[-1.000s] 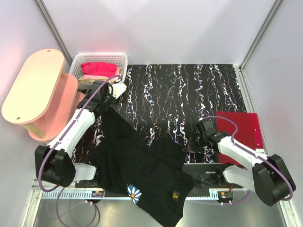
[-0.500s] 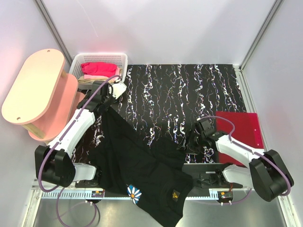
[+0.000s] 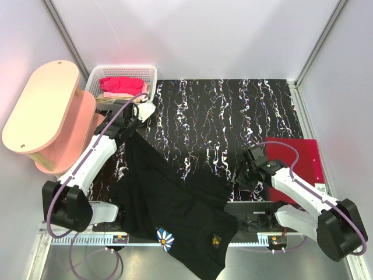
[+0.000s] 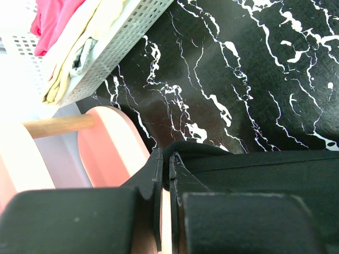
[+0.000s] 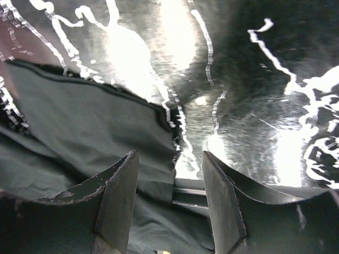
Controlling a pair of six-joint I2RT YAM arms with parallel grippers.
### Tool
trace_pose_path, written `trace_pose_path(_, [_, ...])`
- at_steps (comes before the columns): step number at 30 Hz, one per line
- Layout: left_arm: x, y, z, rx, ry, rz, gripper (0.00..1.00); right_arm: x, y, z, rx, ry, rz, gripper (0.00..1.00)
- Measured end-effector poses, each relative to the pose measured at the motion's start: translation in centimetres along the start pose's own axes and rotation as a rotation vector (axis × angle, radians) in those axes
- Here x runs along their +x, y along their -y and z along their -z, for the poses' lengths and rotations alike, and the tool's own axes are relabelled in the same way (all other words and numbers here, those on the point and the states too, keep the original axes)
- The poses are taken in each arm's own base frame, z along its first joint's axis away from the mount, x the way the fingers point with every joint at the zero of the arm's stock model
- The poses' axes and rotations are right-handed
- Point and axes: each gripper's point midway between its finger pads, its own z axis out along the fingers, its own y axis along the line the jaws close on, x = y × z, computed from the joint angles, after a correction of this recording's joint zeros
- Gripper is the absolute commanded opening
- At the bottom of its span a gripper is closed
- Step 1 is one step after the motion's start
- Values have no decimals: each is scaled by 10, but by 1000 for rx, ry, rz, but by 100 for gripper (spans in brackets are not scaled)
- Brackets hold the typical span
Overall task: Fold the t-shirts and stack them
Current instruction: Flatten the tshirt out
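The black t-shirt (image 3: 169,204) with a daisy print (image 3: 166,238) lies stretched from the table's left side down over the near edge. My left gripper (image 3: 133,126) is shut on its far corner; in the left wrist view that gripper (image 4: 165,156) pinches the cloth fold (image 4: 265,174). My right gripper (image 3: 240,177) stands open just past the shirt's right edge. In the right wrist view nothing sits between the fingers of this gripper (image 5: 169,161), and the shirt's hem (image 5: 79,121) lies to the left below. A dark red sheet (image 3: 297,160) lies flat at the right. A bright pink t-shirt (image 3: 119,86) is in the basket.
A white mesh basket (image 3: 125,69) stands at the far left corner, with pale cloth under the pink shirt. A pink oval stool (image 3: 41,105) stands left of the table, close to my left arm. The black marbled table (image 3: 233,111) runs to white walls.
My right gripper has opened and let go of the black shirt's right edge, which now lies on the table. It has drawn slightly right. The left gripper has kept its hold and place.
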Motion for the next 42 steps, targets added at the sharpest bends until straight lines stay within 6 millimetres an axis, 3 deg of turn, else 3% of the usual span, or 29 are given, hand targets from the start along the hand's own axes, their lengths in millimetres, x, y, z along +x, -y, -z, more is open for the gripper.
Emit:
trace_pose_path(11, [0,-1,4,-5,6,1,0,1,8,-19,63,-32,-36,52])
trace_pose_path(19, [0,-1,5,-7,9,1,0,-9,-18,-32,-43,-22,-56,40])
trace_pose_path(27, [0,-1,5,-6,8,-7,0,-7,-25,-38,-87,-32,-71,23])
trace_pose_path(30, [0,-1,5,-7,8,-7,0,-4,-25,-39,-100,-40,-78,14])
trace_pose_path(31, [0,-1,5,-7,8,-7,0,-3,-25,-39,-104,-44,-82,1])
trace_pose_path(32, [0,-1,5,-7,9,-6,0,-2,-24,-39,-106,-45,-85,0])
trace_pose_path(38, [0,-2,5,-7,8,-6,0,1,-20,-35,-99,-43,-91,0])
trace_pose_path(40, [1,-2,5,-10,6,-6,0,-2,-20,-27,-78,-33,-80,0])
trace_pose_path(42, [2,-4,6,-18,-2,-6,0,-18,-32,-6,-71,12,-47,0])
